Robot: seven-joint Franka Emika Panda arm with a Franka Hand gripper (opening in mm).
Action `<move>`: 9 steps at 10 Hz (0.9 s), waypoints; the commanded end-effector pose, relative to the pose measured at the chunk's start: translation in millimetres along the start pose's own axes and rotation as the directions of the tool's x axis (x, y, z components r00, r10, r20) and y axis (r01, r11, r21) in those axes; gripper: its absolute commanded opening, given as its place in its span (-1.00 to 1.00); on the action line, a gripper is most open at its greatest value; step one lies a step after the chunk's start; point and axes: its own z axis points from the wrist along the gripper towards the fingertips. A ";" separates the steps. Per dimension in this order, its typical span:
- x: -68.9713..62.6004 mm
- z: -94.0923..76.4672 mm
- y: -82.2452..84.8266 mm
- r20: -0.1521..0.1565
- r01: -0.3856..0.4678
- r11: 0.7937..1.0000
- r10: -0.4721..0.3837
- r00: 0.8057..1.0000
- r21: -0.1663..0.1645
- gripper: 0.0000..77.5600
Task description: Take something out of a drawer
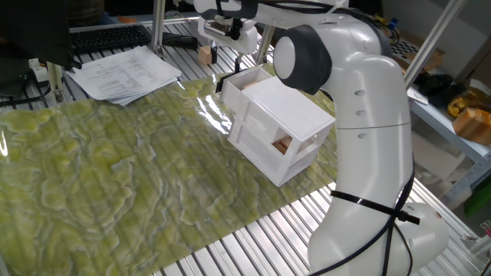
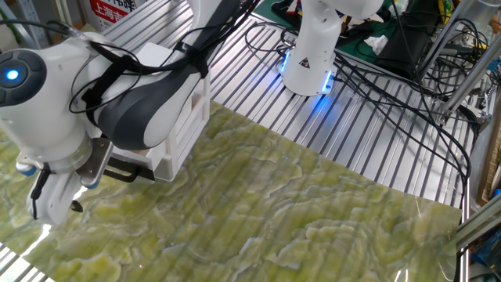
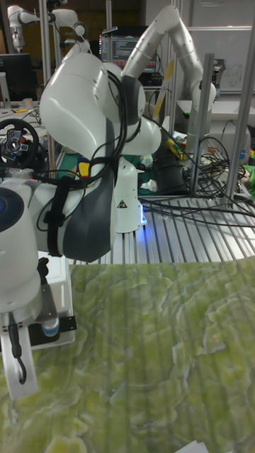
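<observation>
Boxy white cabinet (image 1: 278, 126); seemingly wooden cube (image 1: 205, 54).

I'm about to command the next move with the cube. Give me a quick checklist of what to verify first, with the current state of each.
1. Upper drawer pulled out of the white cabinet: ok.
2. Wooden cube outside the drawer: ok. It shows beyond the drawer, right beside the gripper's fingers.
3. Firm grip on the cube: cannot tell. The contact between fingers and cube is not visible in any view.
4. Gripper apart from the cabinet front: ok in the other fixed view.
5. Papers out of the gripper's way: ok. They lie off to the side.
6. Tan item in the cabinet's lower opening undisturbed: cannot tell.
</observation>
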 end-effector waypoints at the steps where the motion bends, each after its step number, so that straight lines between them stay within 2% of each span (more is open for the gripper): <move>1: -0.1 -5.1 8.4 0.003 -0.011 1.000 0.011 1.000 -0.003 1.00; 9: -4.5 -7.8 14.7 0.003 -0.011 1.000 0.011 1.000 -0.001 1.00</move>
